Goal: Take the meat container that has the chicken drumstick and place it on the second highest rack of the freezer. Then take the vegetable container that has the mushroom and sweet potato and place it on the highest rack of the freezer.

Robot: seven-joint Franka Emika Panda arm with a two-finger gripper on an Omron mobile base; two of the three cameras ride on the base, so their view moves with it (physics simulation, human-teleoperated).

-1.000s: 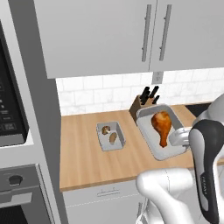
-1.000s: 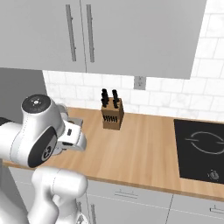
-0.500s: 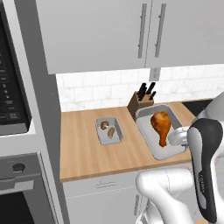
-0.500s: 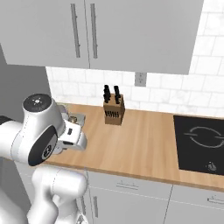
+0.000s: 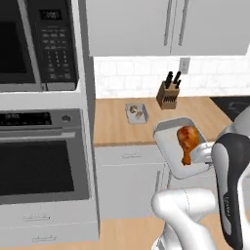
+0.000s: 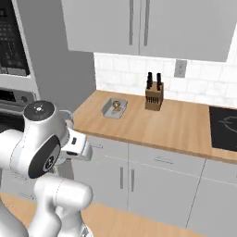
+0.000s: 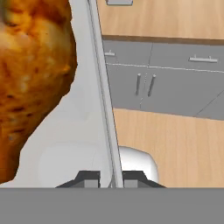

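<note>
Wooden counter (image 5: 117, 127) runs from grey tall oven unit at its left end to black cooktop (image 6: 224, 127) at its right, grey cabinets below, white tile wall behind. On it: small grey tray (image 5: 136, 113) mid-depth, near left end, holding mushroom (image 5: 133, 110) and sweet potato (image 5: 139, 115) side by side, touching or nearly. Knife block (image 5: 167, 95) stands upright further back, near wall, just right of tray, apart from it, dark handles sticking up. Wood floor (image 7: 175, 140) below cabinets.
</note>
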